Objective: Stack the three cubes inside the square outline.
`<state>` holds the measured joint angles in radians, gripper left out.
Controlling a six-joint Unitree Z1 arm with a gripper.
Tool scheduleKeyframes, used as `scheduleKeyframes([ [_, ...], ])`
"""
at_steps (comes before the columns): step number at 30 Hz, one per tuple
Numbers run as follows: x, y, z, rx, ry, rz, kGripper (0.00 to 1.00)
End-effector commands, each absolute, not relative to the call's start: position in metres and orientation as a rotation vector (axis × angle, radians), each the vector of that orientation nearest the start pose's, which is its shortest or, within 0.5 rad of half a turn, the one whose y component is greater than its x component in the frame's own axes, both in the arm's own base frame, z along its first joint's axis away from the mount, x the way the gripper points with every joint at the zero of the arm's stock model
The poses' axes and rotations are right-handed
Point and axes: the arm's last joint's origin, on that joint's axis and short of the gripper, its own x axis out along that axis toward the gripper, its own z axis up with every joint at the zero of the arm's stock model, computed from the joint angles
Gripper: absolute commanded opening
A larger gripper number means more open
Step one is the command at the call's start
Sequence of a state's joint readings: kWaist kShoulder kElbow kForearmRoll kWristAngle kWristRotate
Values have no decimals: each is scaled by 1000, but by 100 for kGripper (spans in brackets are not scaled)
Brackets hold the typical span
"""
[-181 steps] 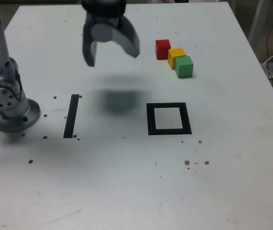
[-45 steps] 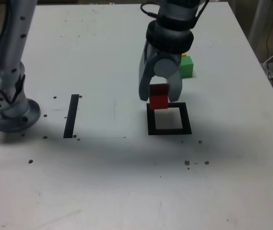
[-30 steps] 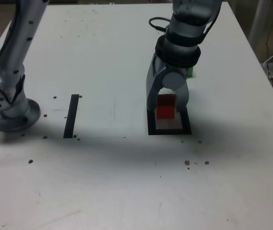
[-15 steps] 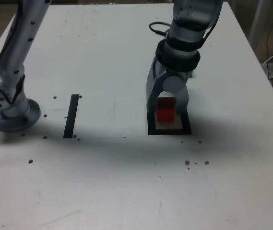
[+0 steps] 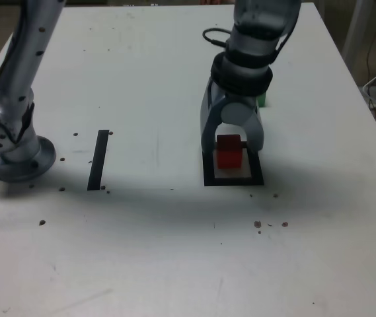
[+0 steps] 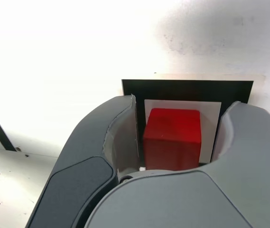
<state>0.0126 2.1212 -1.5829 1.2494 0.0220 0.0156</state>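
We see the red block [image 5: 228, 151] sitting in the black square [image 5: 233, 179] with our gripper [image 5: 231, 153] loose around it, jaws apart, and two more blocks left to stack

Green cube [image 5: 262, 100] mostly behind the arm; yellow cube hidden entirely.

we see the red cube [image 5: 228, 151] sitting upright on the white centre of the square outline [image 5: 207, 178], a thick black frame lying flat. a sliver of the green cube [image 5: 262, 100] shows farther back; we cannot see the yellow one.
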Motion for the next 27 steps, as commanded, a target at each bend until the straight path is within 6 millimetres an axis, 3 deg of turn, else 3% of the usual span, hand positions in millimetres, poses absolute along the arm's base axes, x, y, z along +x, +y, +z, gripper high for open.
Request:
scheduleKeyframes([
  [1,367,11,232,22,1774,30,99],
  [7,355,38,251,14,1756,108,99],
  [16,358,101,273,-5,1721,167,100],
  [27,379,171,260,-54,1744,185,99],
])
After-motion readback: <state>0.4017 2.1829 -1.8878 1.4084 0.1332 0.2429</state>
